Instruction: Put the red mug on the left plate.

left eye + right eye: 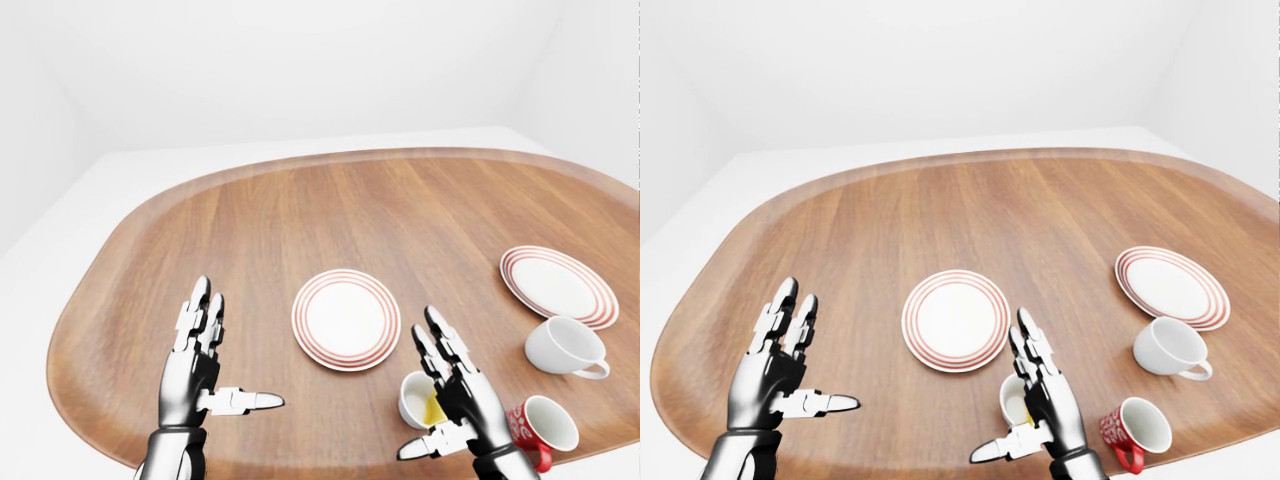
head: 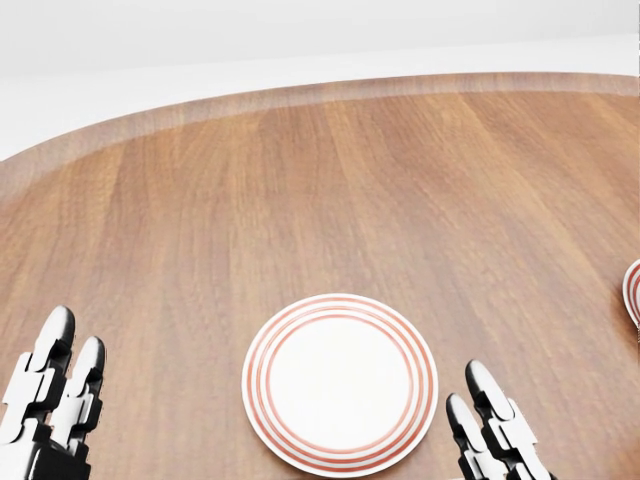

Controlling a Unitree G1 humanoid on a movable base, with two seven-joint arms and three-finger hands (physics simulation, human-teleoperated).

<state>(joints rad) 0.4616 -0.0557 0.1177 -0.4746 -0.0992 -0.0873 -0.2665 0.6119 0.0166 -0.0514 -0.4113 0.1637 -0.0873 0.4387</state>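
- Left hand (image 1: 200, 365): raised over the wooden table (image 1: 250, 230) at the lower left of the left-eye view, palm turned inward, fingers (image 1: 203, 310) extended and spread, thumb pointing toward the view's centre; it holds nothing.
- Left plate (image 1: 346, 319): white with red concentric rings at its rim, lying flat near the table's centre, between the two hands and slightly above them in the view; nothing rests on it. In the head view the same plate sits at bottom centre, with the fingertips of both hands entering from the lower corners.
- Right hand (image 1: 455, 395): raised at lower centre-right, fingers straight and spread, thumb pointing left; it holds nothing.
- Small cup (image 1: 418, 400): white with a yellow interior, partly hidden behind the right hand, just below and to the right of the left plate.
- Red mug (image 1: 1134, 430): patterned red with a white interior, lying tilted near the table's bottom edge, just right of the right hand and apart from it, well clear of the left plate.
- White cup (image 1: 565, 347): tilted on its side, handle to the right, above the red mug.
- Right plate (image 1: 558, 284): same ringed pattern, nearest the table's right edge, just above the white cup.
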